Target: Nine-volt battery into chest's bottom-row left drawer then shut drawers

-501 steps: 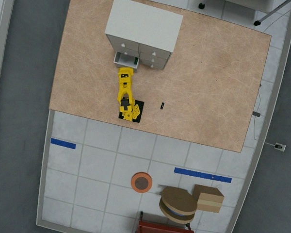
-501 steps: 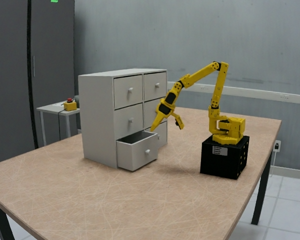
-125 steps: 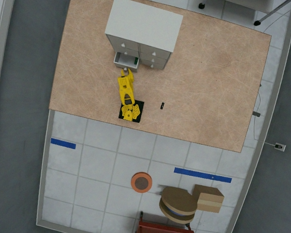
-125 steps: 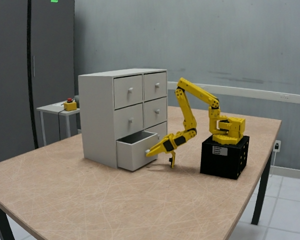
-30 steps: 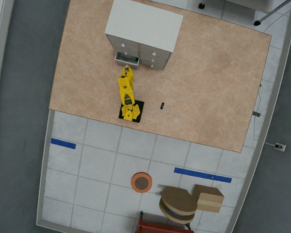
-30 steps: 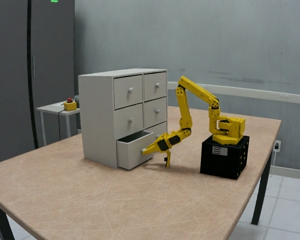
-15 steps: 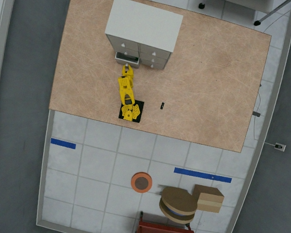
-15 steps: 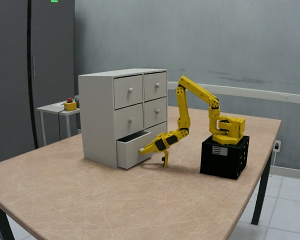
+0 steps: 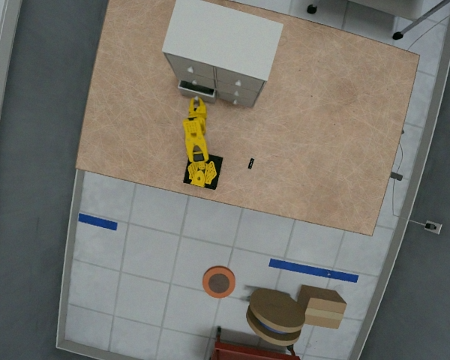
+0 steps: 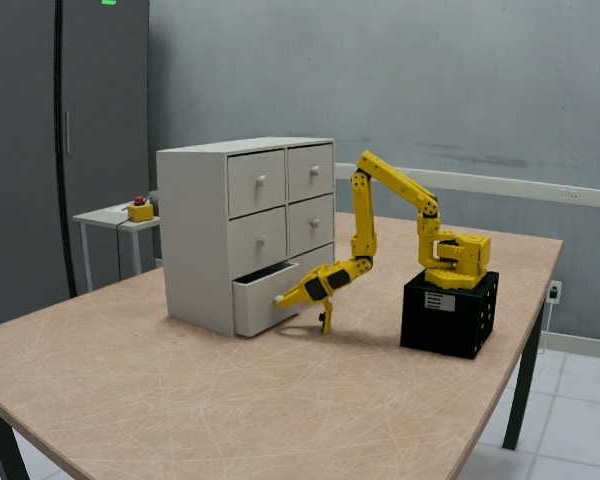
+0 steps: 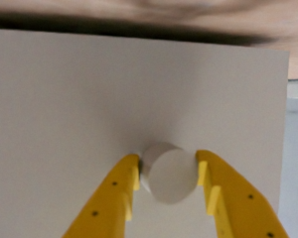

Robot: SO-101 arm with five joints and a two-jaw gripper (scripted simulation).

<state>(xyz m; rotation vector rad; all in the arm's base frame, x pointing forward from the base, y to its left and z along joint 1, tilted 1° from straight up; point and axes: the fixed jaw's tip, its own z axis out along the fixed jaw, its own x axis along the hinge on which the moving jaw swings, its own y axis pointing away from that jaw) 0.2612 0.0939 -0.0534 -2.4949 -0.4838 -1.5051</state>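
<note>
The chest (image 9: 223,38) (image 10: 194,232) stands on the table. Its bottom left drawer (image 9: 184,91) (image 10: 253,312) (image 11: 65,99) is partly out; its inside is dark and I cannot make out the contents. My gripper (image 9: 196,100) (image 10: 279,302) (image 11: 168,170) is shut on that drawer's round knob (image 11: 173,178), one finger on each side of it. The other drawers look shut. I cannot clearly identify the nine-volt battery. A small black thing with pale marks (image 9: 250,163) lies on the table, right of the arm's base in the top view; I cannot tell what it is.
The arm's black base block (image 9: 218,160) (image 10: 437,330) stands on the table (image 9: 314,154) (image 10: 238,403) in front of the chest. The table's front edge runs close behind the base. The arm reaches from the base to the drawer front.
</note>
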